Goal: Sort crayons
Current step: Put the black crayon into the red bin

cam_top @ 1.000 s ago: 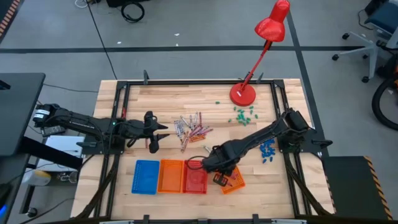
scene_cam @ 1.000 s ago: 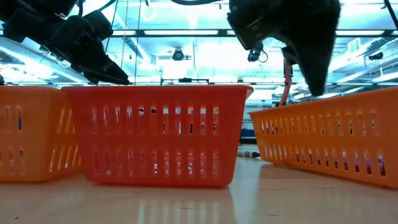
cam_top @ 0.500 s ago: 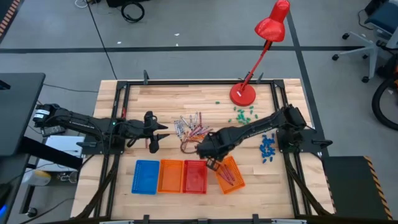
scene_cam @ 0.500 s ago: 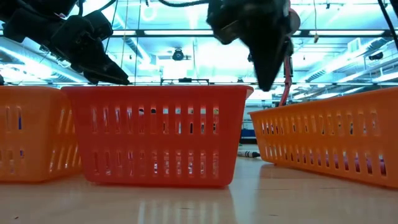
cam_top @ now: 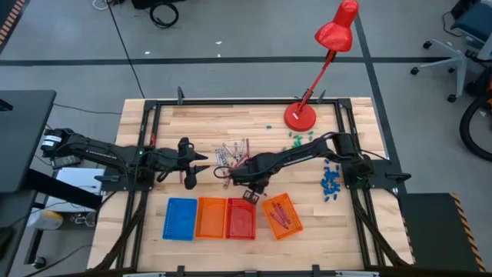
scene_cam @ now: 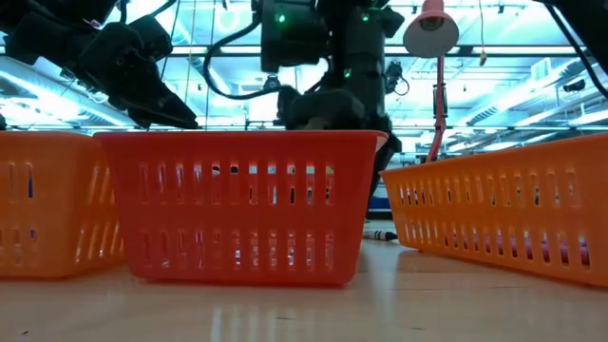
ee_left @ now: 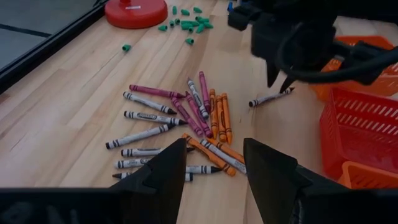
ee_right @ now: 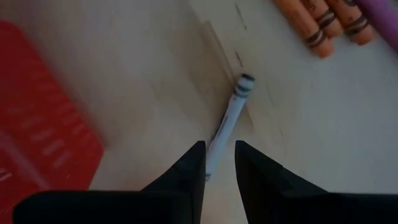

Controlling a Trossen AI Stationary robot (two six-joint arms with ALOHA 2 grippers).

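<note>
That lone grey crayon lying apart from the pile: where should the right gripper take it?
Grip the thin grey crayon mid-shaft, coming straight down with the right gripper, fingers either side of its length. It lies flat on bare wood, clear of the crayon pile.

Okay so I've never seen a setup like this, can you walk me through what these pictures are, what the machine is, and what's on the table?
It is a robot with two dark arms at a wooden table. One picture looks straight down, one looks level across the tabletop, and two come from cameras on the wrists. The table holds a pile of crayons, green bits, blue bits, a red lamp and four baskets: blue, orange, red and a tilted orange one. The right gripper is open above a lone grey crayon, holding nothing. The left gripper waits open near the pile.
</note>
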